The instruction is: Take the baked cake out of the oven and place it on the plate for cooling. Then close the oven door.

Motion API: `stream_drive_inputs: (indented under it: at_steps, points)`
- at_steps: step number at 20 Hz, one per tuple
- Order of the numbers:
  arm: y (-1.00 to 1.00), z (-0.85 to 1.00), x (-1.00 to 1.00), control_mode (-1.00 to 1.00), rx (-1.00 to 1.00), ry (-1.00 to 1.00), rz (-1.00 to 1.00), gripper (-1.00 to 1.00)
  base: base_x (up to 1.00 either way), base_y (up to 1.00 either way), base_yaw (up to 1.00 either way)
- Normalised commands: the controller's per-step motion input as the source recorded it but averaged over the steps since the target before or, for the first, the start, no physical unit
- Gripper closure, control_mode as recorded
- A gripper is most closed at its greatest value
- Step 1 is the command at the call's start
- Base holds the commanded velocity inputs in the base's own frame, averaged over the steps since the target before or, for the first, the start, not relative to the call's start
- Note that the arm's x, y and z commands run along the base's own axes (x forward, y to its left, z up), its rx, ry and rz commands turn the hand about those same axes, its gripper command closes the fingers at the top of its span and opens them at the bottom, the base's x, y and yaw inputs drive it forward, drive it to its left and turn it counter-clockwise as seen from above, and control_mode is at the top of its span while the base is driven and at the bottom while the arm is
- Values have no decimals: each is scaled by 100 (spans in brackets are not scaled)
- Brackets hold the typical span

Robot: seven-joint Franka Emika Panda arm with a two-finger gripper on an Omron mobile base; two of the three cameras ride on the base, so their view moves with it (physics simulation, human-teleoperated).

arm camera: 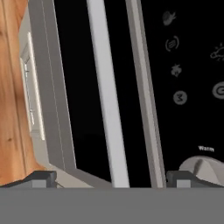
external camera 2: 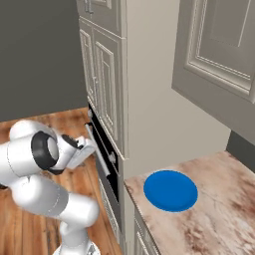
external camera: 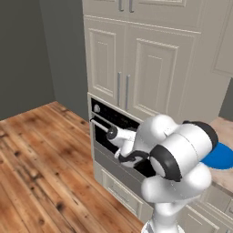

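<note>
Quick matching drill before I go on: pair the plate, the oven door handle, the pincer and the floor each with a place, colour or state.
1. plate
2. oven door handle
3. pincer
4. floor

a. open, tips either side of the bar
b. brown wooden planks
c. bright blue, on the marbled counter
d. long silver bar across black glass

Pairs: 1-c, 2-d, 3-a, 4-b

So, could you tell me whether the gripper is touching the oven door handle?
Cannot tell: in the hand view, open gripper straddles the handle, contact unclear.
</note>
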Motion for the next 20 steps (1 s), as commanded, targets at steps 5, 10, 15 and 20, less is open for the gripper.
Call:
stream_drive_inputs:
  at_steps: [5,10,15,20]
  points:
    - [-14,-21,19,-100,-5,-1,0,-100,0,0,0]
    - [-11,-19,17,-100,-5,-1,0,-100,0,0,0]
    - [-7,-23,19,-100,-6,0,0,-100,0,0,0]
    - [-11,-23,20,-100,-5,0,0,-100,0,0,0]
